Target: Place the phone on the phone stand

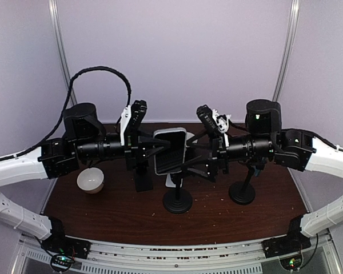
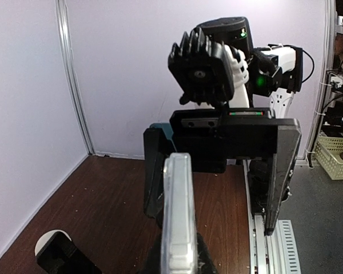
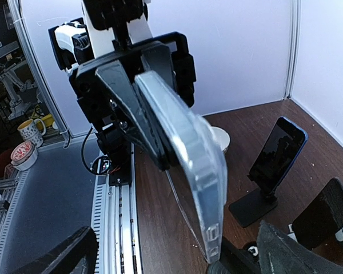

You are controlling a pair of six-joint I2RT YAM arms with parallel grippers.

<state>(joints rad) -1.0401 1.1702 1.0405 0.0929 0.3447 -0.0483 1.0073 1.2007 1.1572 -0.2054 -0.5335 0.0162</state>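
Crumbs speckle the dark wood-grain bench (image 1: pixel 120 220). Far left on it sits a round white bowl (image 1: pixel 90 180), smooth and matte. Just beside that, under the left arm, a glossy blue-edged phone (image 3: pixel 277 149) leans on an angular black holder (image 3: pixel 248 208). The left pincer (image 1: pixel 160 147) is clamped on the phone (image 1: pixel 170 151), a rounded slab in a clear plastic case, held up above the middle of the bench. Beneath it stands the phone stand (image 1: pixel 177 200), a thin black stem on a round foot; whether the two touch is unclear. The right pincer (image 1: pixel 193 155) gapes wide, its flat black fingers flanking the phone's end. Further right stands another round-footed black stand (image 1: pixel 242 191).
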